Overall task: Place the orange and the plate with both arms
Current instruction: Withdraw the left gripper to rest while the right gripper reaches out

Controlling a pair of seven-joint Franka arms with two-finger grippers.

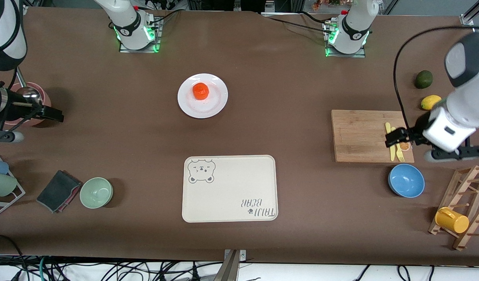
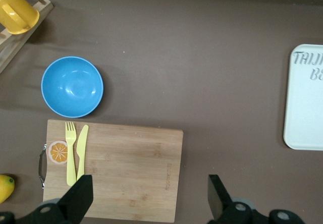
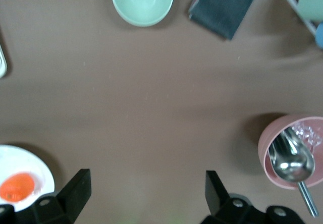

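On the plate (image 1: 202,95) sits the orange (image 1: 200,91), between the arms' bases and the cream tray (image 1: 229,189) lettered "TAIJI BEAR", bare brown table (image 1: 286,117) open all round them. Left gripper (image 1: 395,137) hangs wide open and empty over the cutting board (image 1: 364,135), right gripper (image 1: 52,113) equally wide and empty beside the pink bowl (image 3: 287,153). The front and right wrist views both show the metal scoop (image 3: 290,161) inside that bowl.

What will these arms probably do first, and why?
Probably the right gripper, open near the pink bowl, swings over toward the orange on the plate: nothing is held yet, and the left gripper hangs open over the cutting board.
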